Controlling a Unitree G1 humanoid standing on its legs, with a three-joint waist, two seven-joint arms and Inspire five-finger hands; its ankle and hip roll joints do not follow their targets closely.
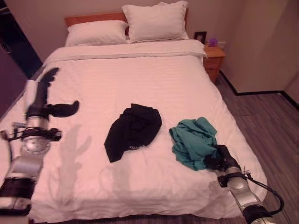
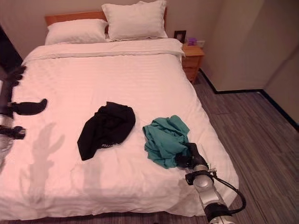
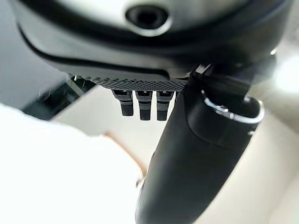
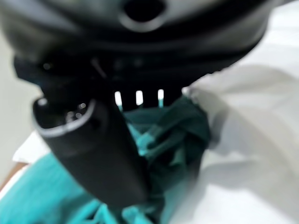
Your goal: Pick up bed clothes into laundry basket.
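I have a wide bed (image 1: 140,84) under white sheets in front of me, with two pillows (image 1: 154,21) against the wooden headboard (image 1: 93,18) and a small wooden nightstand (image 1: 214,58) just beside its far right corner. Two pieces of clothing lie on the sheets, near each other but apart: a black garment (image 1: 132,130) crumpled around the middle of the bed, and a teal garment (image 1: 194,141) bunched up to its right, close to the bed's right edge. My right robot hand (image 1: 218,157) is down at the near right side of the teal garment, touching it; in its wrist view the thumb lies over the teal folds with the fingers reaching into the cloth, but that view is soft and I cannot tell whether the robot hand has actually closed on the fabric. My left robot hand (image 1: 46,95) hangs above the left side of the bed, well away from both garments, open, with fingers straight toward the headboard, the thumb (image 1: 63,109) sticking out sideways, and nothing in it. Grey wood-pattern floor (image 2: 252,135) runs along the bed's right side.
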